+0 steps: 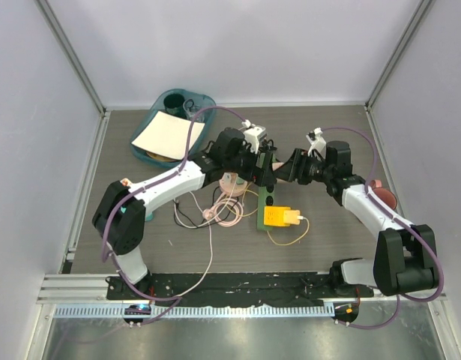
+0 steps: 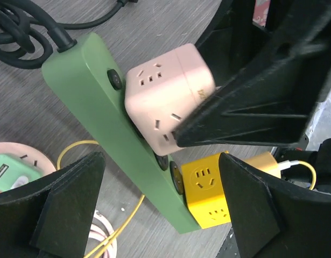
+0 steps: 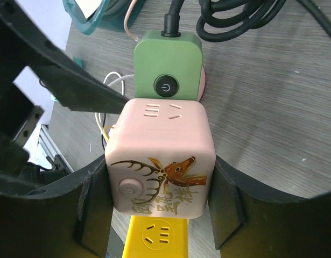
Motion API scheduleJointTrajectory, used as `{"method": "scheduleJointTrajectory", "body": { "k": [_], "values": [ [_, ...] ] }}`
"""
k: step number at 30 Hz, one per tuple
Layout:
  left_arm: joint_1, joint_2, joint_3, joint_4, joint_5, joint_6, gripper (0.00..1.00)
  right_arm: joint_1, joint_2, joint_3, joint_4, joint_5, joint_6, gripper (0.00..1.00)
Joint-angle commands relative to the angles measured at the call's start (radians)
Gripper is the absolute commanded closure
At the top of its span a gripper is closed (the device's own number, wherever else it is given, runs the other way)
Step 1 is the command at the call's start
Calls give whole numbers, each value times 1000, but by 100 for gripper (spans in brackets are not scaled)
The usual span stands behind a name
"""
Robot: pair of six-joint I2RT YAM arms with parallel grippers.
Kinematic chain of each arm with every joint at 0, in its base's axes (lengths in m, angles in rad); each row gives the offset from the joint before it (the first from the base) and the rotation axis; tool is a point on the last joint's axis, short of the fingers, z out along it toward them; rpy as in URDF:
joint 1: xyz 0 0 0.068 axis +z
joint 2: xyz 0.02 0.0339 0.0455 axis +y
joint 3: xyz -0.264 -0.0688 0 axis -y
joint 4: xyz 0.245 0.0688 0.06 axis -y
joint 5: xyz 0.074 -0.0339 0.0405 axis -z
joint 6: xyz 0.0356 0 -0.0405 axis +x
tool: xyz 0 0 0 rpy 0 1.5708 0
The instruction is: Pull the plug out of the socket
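Observation:
A green power strip [image 2: 95,102] is held up above the table, also in the top view [image 1: 261,211]. A pink cube plug [image 3: 160,156] with a deer print sits against it, next to the strip's switch [image 3: 164,86]. A yellow cube plug [image 2: 211,193] sits at the strip's end. My right gripper [image 3: 160,185] is shut on the pink cube, one finger [image 3: 92,207] on each side. My left gripper [image 2: 160,166] is open and straddles the strip near the yellow cube, its fingers [image 2: 63,207] apart from it. In the top view both grippers meet over the strip's far end.
A teal basin [image 1: 194,99] holding a white sheet stands at the back left. A pink round device [image 1: 229,182] with coiled cables lies left of the strip. A black cable coil [image 3: 246,16] runs from the strip. A yellow cable [image 1: 290,238] loops near the yellow cube.

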Motion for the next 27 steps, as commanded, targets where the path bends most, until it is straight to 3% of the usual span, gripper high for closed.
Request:
{"method": "scheduleJointTrajectory", "body": {
  "k": [1,9,27],
  "values": [
    [24,19,10,114,78,-12,9,-11,-44,37,144,-86,10,81],
    [21,18,-29,96,-39,18,10,-11,-19,23,158,3,37,81],
    [-12,101,-19,97,-19,14,18,-11,-57,-34,239,44,128,82]
  ]
}}
